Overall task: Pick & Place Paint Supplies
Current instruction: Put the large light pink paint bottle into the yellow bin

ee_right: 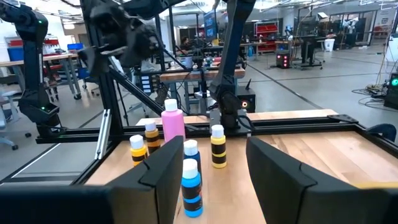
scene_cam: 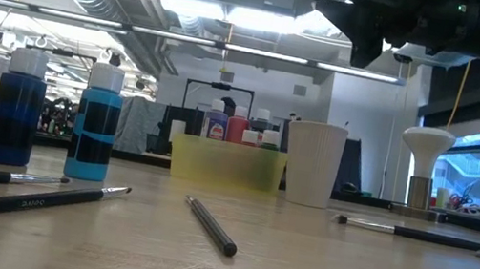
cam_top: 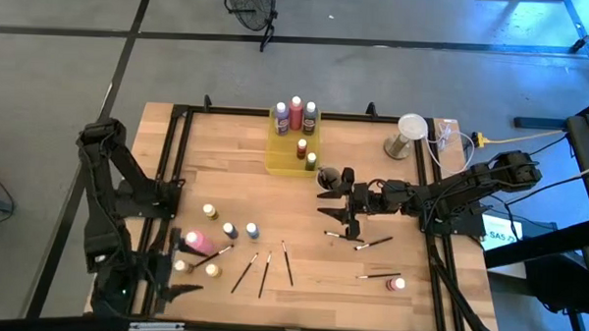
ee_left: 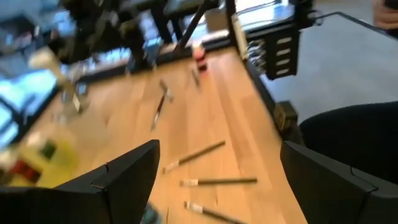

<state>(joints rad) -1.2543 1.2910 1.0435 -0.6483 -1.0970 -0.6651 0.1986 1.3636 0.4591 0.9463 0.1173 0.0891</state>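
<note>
My right gripper point(cam_top: 340, 204) hovers over the middle of the surface point(cam_top: 447, 308), just beside the grey cup point(cam_top: 328, 177) and the yellow tray point(cam_top: 280, 163). Its jaws stand half apart with nothing between them. My left gripper point(ee_left: 219, 148) is moving at the near left edge, jaws wide and empty.

The closest loose supply is a brush point(cam_top: 373, 244), lying flat just toward the near edge from my right gripper. A shorter one point(cam_top: 332, 234) lies beside it. I judge the step in hand to be my left gripper going for the small paint bottles near it.

The brush's long axis runs nearly across the surface, left to right, slanting a little. Its left end looks paler, so I take that for the tip, though I cannot be sure.

To pick up the brush well later with my right gripper:
- I tilt the wrist down, since it now looks level across the surface at the bottles point(ee_right: 191, 177) on the far left.
- I turn the jaws to sit across the handle, not along it.
- I come straight down over the dark middle of the handle, away from the bristles.
- I close low, near the wood, because a thin round handle will roll or slip out of a high pinch.
- I lift level, so the free end does not sweep the shorter brush.
</note>
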